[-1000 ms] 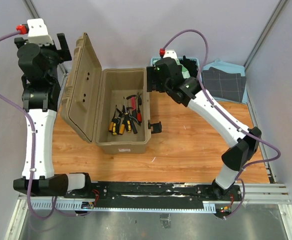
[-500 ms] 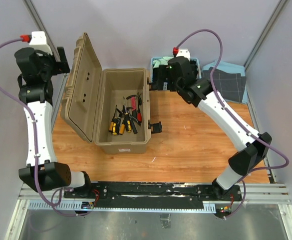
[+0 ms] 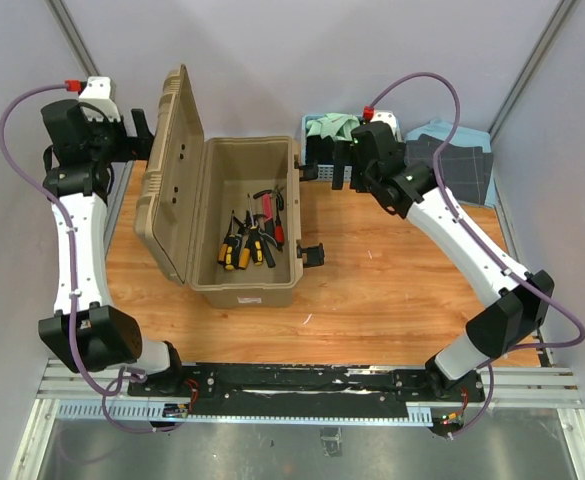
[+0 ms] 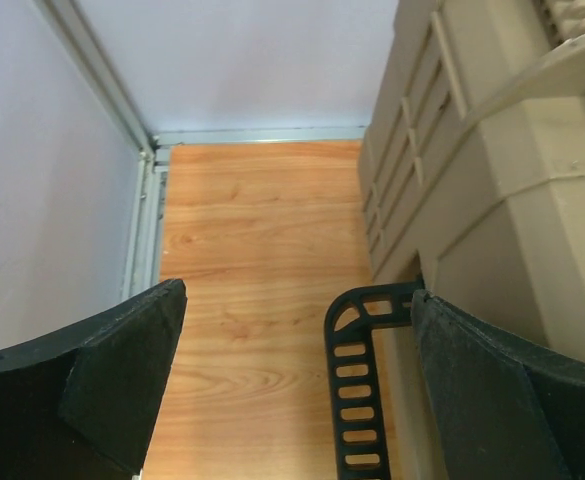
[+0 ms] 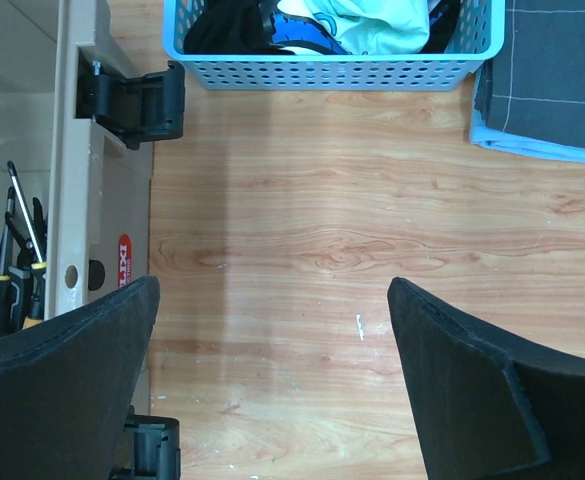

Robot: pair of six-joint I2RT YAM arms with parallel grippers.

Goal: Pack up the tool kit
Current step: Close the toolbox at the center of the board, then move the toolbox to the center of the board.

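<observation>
Currently at centre frame: tan toolbox (image 3: 242, 288) on the wooden worktop (image 3: 392, 290), lid (image 3: 172, 190) raised at its left side. Contents: hand tools (image 3: 250, 238), loose on its floor. Left gripper (image 4: 292, 335), upper left behind the lid: jaws wide, empty. Right gripper (image 5: 272, 370), beside the blue basket (image 5: 332, 70): jaws wide, empty.

Toolbox lid (image 4: 492, 230) wholly in frame
</observation>
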